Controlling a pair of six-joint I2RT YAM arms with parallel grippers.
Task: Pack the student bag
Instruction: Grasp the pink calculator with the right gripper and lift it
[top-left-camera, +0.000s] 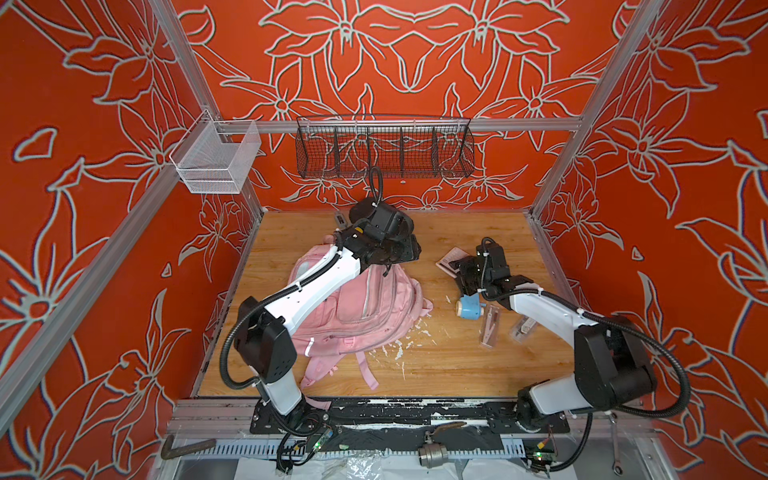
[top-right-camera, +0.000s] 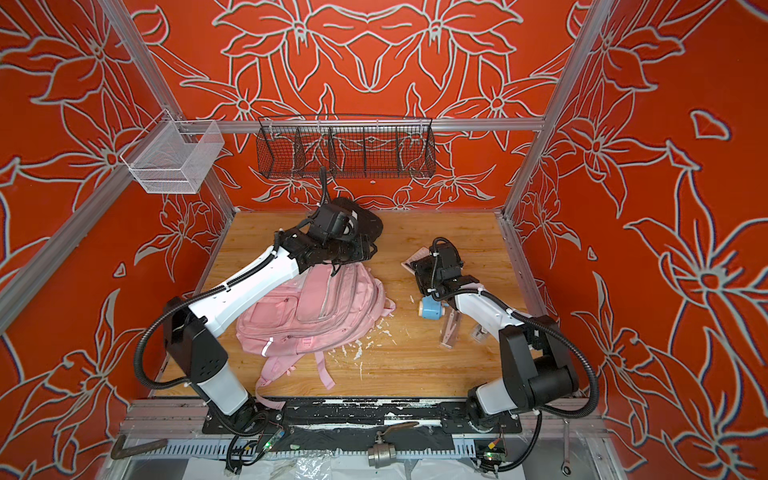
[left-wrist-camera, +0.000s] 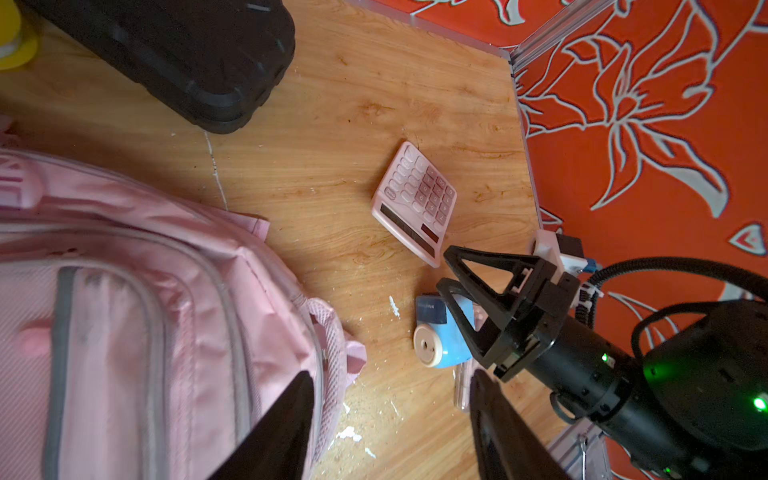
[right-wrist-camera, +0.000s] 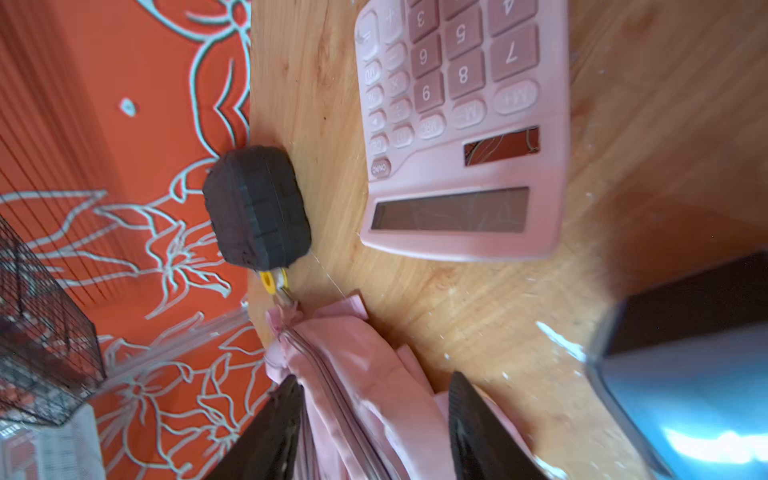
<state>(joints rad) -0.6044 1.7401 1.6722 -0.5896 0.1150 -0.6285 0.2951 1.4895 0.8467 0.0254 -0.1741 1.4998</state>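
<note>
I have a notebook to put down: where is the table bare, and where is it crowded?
Bare: the table's front between the bag's straps and the right arm; the back right corner beyond the calculator. Crowded: calculator, sharpener and clear packets on the right; the bag, black case behind it, on the left.

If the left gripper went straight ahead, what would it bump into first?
The left gripper would probably meet the bare table between the bag and the blue sharpener, though depth is unclear.
</note>
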